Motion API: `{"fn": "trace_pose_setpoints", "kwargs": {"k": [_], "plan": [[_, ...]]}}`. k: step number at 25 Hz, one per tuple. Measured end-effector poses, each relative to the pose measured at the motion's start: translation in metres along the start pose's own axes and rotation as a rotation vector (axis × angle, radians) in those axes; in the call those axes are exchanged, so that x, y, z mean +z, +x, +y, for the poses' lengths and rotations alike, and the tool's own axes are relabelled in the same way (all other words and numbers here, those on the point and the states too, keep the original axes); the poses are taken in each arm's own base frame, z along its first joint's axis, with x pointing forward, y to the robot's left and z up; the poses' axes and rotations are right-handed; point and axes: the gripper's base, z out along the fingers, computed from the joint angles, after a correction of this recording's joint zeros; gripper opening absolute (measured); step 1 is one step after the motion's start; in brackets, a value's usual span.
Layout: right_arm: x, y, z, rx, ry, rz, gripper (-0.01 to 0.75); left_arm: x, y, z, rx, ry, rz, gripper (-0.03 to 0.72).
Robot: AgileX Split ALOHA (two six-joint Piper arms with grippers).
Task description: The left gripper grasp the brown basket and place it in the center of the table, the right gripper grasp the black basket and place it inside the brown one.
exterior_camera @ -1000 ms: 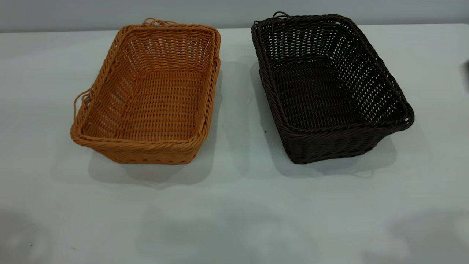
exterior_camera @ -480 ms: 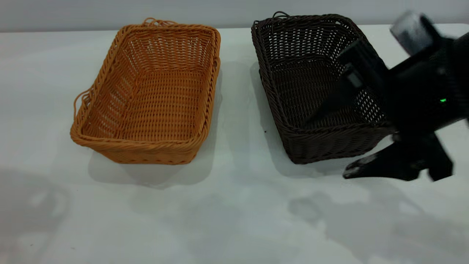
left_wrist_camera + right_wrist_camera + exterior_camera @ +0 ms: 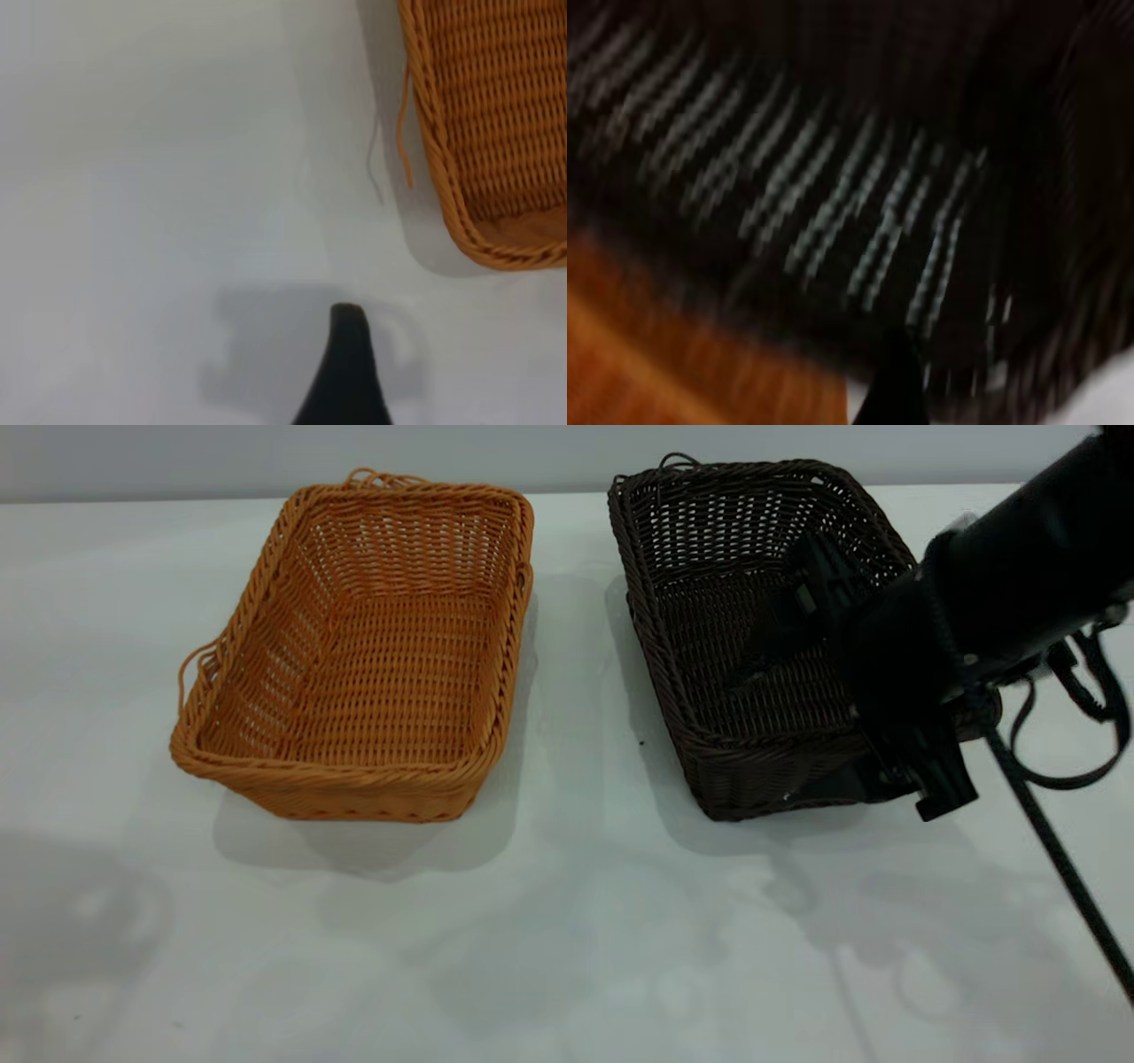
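Observation:
The brown basket [image 3: 363,646] stands on the white table [image 3: 567,921] at the left, and the black basket [image 3: 753,602] stands beside it at the right. Both are empty, with a gap between them. My right gripper [image 3: 780,731] is open at the black basket's near right corner, one finger inside the basket and the other outside its near wall. The right wrist view shows the dark weave [image 3: 833,204] close up. My left gripper [image 3: 350,363] is out of the exterior view. It hovers over bare table beside a corner of the brown basket [image 3: 496,133].
The right arm's black cable [image 3: 1054,850] hangs down over the table at the far right. A grey wall runs behind the table's far edge. Open tabletop lies in front of both baskets.
The right arm has come in from the right and moved its gripper to the black basket's near right corner, straddling the near wall. Both baskets stay where they were.

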Motion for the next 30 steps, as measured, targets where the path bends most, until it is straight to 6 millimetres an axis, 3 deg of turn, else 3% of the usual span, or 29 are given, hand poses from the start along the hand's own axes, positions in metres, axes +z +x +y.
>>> {"fn": "trace_pose_setpoints", "kwargs": {"k": [5, 9, 19, 24, 30], "plan": [[0.022, -0.014, -0.001, 0.116, 0.046, -0.075, 0.584, 0.012, -0.003, 0.001, -0.02, 0.006, 0.037, 0.56], [0.029, -0.02, 0.001, 0.15, 0.055, -0.123, 0.584, 0.038, -0.014, 0.004, -0.042, 0.023, 0.094, 0.56], [0.03, -0.021, 0.001, 0.162, 0.054, -0.134, 0.574, 0.17, -0.045, 0.012, -0.171, 0.074, 0.236, 0.56], [0.03, -0.021, 0.001, 0.162, 0.054, -0.135, 0.572, 0.212, -0.065, 0.007, -0.18, 0.093, 0.236, 0.56], [0.03, -0.021, 0.001, 0.162, 0.054, -0.135, 0.572, 0.247, -0.075, -0.021, -0.108, 0.136, 0.257, 0.56]]}}
